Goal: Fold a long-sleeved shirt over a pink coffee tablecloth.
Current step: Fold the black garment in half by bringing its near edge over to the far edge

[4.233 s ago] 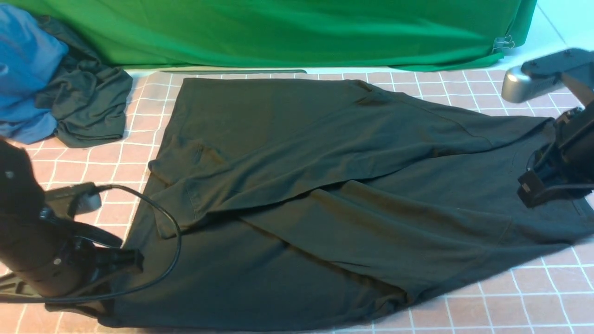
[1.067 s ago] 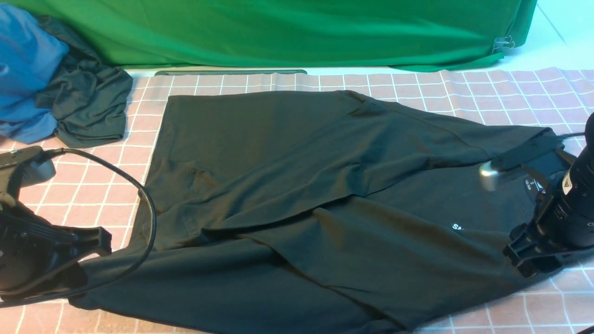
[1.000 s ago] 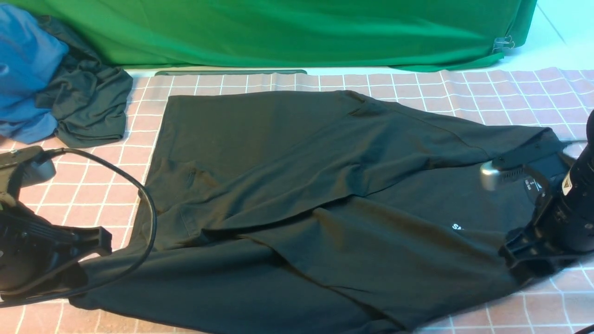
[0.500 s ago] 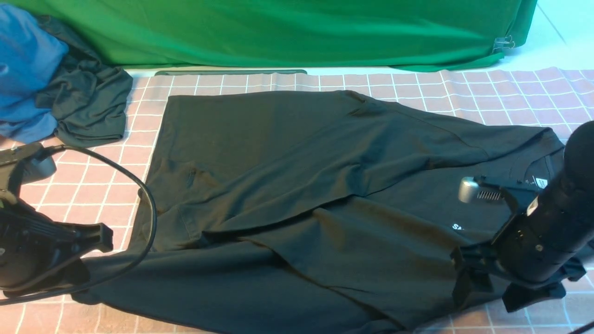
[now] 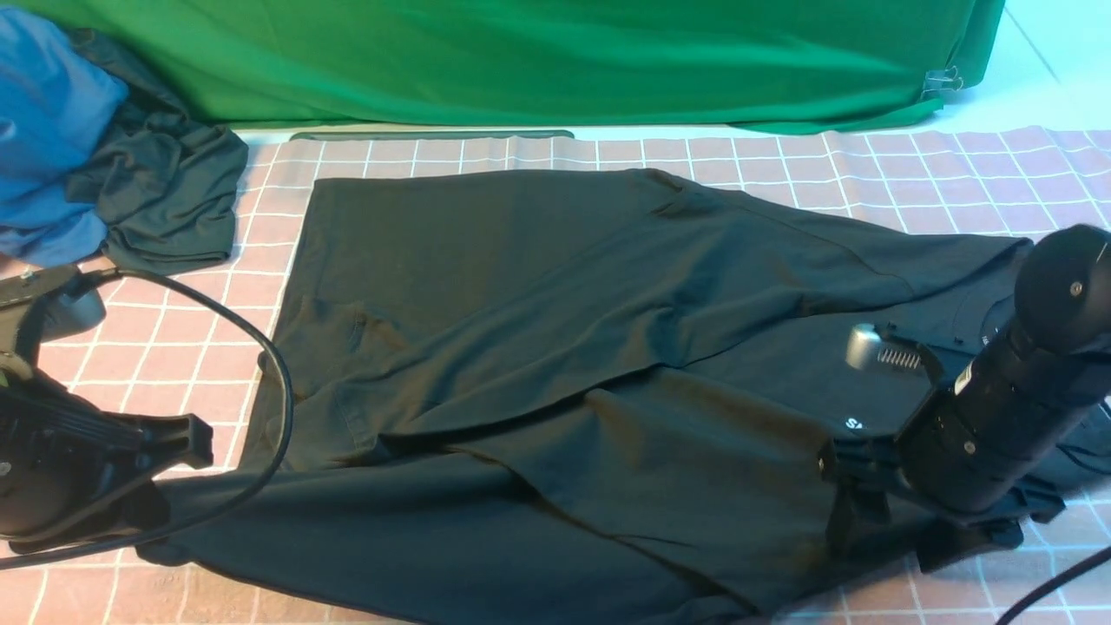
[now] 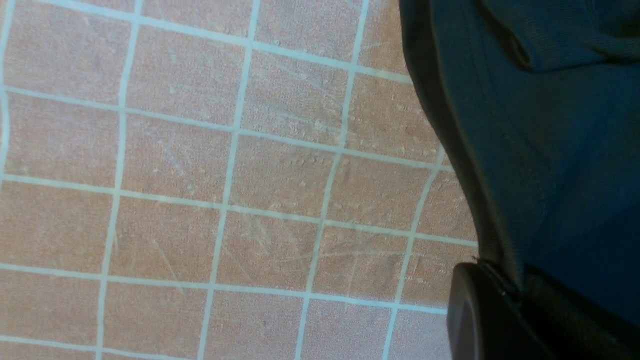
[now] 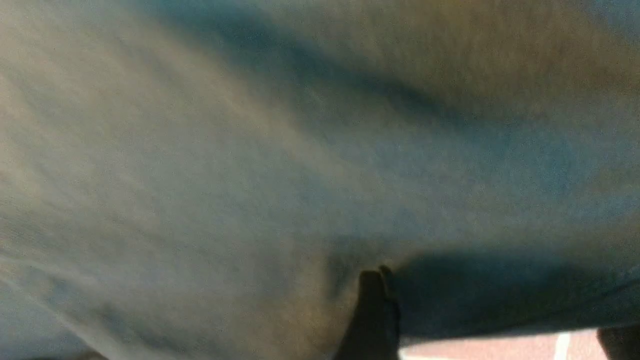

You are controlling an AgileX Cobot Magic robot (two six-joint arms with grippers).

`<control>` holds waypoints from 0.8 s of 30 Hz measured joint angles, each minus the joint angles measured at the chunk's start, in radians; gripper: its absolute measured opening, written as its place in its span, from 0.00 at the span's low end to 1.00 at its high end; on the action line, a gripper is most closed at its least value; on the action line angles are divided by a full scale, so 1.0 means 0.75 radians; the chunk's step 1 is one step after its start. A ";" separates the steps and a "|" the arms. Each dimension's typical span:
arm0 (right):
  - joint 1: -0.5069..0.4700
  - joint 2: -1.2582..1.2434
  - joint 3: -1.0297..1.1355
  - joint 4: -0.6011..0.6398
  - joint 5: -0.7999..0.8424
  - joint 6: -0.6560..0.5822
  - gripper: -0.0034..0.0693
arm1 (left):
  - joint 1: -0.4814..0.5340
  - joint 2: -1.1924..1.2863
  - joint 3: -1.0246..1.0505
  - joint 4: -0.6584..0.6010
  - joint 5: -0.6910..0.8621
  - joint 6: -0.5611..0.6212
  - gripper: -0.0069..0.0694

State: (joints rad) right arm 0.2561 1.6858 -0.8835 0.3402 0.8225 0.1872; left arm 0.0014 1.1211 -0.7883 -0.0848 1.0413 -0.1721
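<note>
While the long-sleeved shirt point(image 5: 521, 286) lies spread flat on the pink coffee tablecloth point(image 5: 911, 174), collar toward the robot's right and hem toward its left, the fold looks only partly done: both sleeves are already laid across the body, crossing near the middle, but the body itself has not yet been doubled over, so the main folds appear to be what is left. The left pincer point(image 5: 169, 482) is clenched on the near hem corner, and the left wrist view shows the hem edge running in between its pads. The right pincer point(image 5: 894, 529) is spread wide, low over the near shoulder edge; as far as I can tell it has nothing pinched. Of writing, little can be read: the white chest lettering point(image 5: 855, 424) shows only its first stroke or two, the rest hidden under the folded near sleeve. The neck label is all but covered, and a small sticker on the right arm is too small to make out.
</note>
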 joint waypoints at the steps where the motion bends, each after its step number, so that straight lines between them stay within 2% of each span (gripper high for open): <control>1: 0.000 0.000 -0.005 0.002 -0.002 0.000 0.85 | 0.000 0.000 0.000 0.000 0.000 0.000 0.13; 8: 0.000 0.006 -0.010 0.002 -0.061 0.000 0.83 | 0.000 0.000 0.000 0.000 -0.009 0.000 0.13; 10: 0.000 0.022 -0.010 0.002 -0.068 -0.003 0.76 | 0.000 0.000 0.000 -0.001 -0.015 0.000 0.13; 13: 0.000 0.039 -0.011 -0.001 -0.078 -0.016 0.59 | 0.000 0.000 0.000 -0.004 -0.020 0.000 0.13; 15: 0.000 0.039 -0.011 -0.003 -0.088 -0.041 0.42 | 0.000 0.000 0.000 -0.006 -0.020 0.000 0.13; 17: 0.000 0.029 -0.011 0.001 -0.094 -0.074 0.18 | 0.000 0.000 0.000 -0.007 -0.020 0.000 0.13; 20: 0.000 -0.011 -0.011 -0.008 -0.093 -0.094 0.14 | 0.000 0.000 0.000 -0.007 -0.032 0.000 0.13; 24: 0.000 -0.104 -0.011 -0.049 -0.083 -0.110 0.14 | 0.000 0.000 -0.018 -0.010 -0.059 -0.001 0.13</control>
State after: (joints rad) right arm 0.2561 1.6074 -0.8919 0.3037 0.7602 0.1046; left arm 0.0014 1.1211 -0.8019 -0.0926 0.9971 -0.1731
